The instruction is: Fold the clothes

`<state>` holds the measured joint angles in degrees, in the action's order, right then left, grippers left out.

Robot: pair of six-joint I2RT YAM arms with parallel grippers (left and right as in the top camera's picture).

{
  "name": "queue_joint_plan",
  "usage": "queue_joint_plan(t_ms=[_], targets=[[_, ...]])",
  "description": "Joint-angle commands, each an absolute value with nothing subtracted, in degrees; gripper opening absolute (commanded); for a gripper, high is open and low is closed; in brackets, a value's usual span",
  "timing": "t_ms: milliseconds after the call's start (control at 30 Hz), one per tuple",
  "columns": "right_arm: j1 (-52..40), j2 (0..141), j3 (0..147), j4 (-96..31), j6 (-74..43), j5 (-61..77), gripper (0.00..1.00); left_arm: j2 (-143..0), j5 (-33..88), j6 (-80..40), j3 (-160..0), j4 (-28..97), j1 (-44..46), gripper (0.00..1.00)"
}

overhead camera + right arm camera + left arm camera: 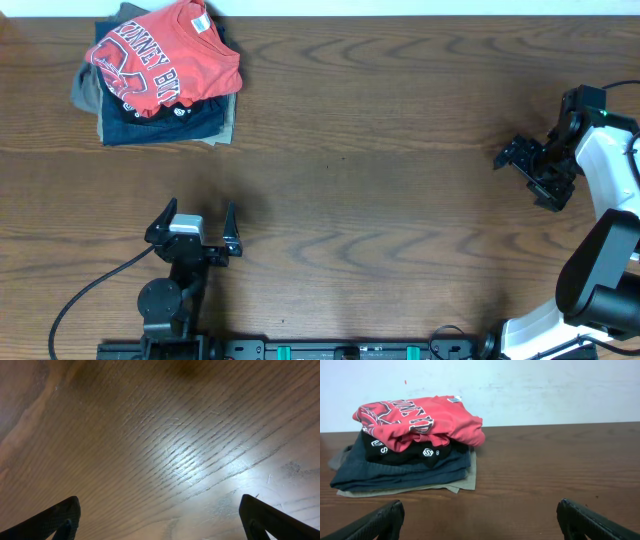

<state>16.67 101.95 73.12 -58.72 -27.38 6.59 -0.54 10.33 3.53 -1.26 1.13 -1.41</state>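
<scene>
Red-orange cotton T-shirt (160, 60), crumpled atop folded garments (190, 122), grained wooden table (380, 200)

One red T-shirt (160, 55), two arms (178, 285) (612, 165)

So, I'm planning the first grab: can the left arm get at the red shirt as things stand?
Probably yes. The red shirt lies on top of the pile, uncovered, and only table lies between it and the open left tool, which faces it.
</scene>
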Motion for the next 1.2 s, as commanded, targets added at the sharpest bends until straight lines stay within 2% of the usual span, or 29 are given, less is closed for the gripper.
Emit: queue_joint_plan(t_ms=[0, 1167], targets=[[16.9, 101.6, 73.8, -58.7, -26.7, 6.4, 0.99, -0.2, 11.1, 4.5, -0.2, 2.9, -1.7, 0.98], [16.8, 99.4, 73.1, -58.7, -26.7, 6.4, 0.99, -0.2, 11.1, 4.5, -0.2, 2.9, -1.7, 0.98]])
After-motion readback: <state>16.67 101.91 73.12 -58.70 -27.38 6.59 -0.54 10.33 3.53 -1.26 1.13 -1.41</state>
